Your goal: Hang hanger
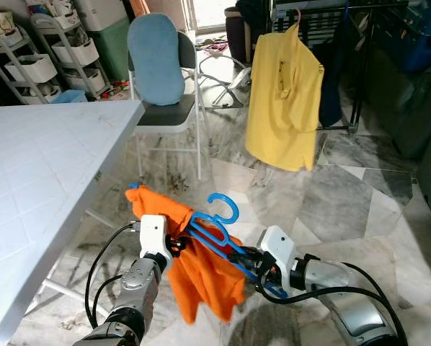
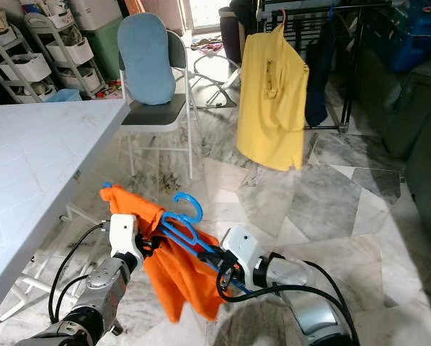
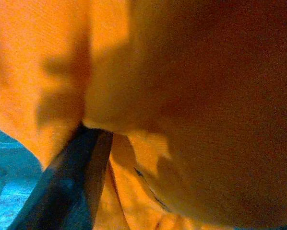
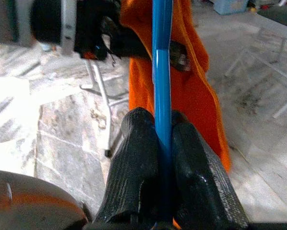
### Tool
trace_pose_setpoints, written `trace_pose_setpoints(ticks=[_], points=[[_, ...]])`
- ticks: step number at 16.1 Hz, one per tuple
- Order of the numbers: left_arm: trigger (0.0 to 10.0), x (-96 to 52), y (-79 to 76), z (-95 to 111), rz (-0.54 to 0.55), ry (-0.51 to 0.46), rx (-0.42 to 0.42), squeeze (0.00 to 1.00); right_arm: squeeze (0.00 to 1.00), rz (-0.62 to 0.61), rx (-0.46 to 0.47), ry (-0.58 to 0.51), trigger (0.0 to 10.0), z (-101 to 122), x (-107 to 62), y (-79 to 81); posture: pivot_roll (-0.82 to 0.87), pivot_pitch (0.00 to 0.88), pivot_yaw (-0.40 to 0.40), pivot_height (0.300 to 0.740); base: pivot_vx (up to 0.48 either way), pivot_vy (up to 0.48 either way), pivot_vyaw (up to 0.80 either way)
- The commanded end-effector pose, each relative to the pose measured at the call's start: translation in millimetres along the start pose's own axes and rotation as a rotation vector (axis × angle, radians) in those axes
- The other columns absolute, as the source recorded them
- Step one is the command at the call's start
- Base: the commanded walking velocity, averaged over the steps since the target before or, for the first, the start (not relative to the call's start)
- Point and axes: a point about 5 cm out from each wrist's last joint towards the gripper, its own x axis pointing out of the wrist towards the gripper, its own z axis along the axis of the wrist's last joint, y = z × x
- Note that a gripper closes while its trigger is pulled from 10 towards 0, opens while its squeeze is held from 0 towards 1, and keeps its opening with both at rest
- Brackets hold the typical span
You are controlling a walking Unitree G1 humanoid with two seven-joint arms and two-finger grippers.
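A white table [image 1: 42, 166] runs along the robot's left, its near edge just beside the left arm; open marble floor [image 1: 331, 209] stretches ahead to a folding chair [image 1: 169, 108] and a drying rack [image 1: 360, 43] where a yellow shirt [image 1: 282, 101] hangs. Both arms reach forward and low over the floor. The right end effector [image 4: 163, 143] has its fingers [image 4: 134, 163] pressed together on the lower bar of a blue hanger [image 1: 217, 234], hook upward. The left end effector [image 1: 174, 244] is buried in the orange shirt [image 1: 201, 270] draped on that hanger; I cannot tell how far it is open.
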Motion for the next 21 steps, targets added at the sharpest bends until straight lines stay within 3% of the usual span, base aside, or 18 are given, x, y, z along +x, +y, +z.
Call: trace_pose_setpoints(ticks=[1,11,21], points=[[0.0,-2.1,9.4,1.8,0.024,-0.008,-0.007,0.0,0.0,-0.004,0.008,0.029,10.0,-6.0,1.5,3.1,-0.21,0.0,0.19,0.74,0.0,0.0,0.0],[0.0,-1.8,11.0,4.4,0.014,-0.027,-0.047,0.0,0.0,-0.133,-0.012,0.085,10.0,-17.6,2.8,-10.6,-0.2,0.0,0.193,0.74,0.0,0.0,0.0],[0.0,-6.9,26.3,3.8,0.078,-0.025,-0.046,0.0,0.0,-0.047,-0.01,0.191,10.0,-46.8,-7.9,2.5,-0.19,0.0,0.206,0.74,0.0,0.0,0.0]])
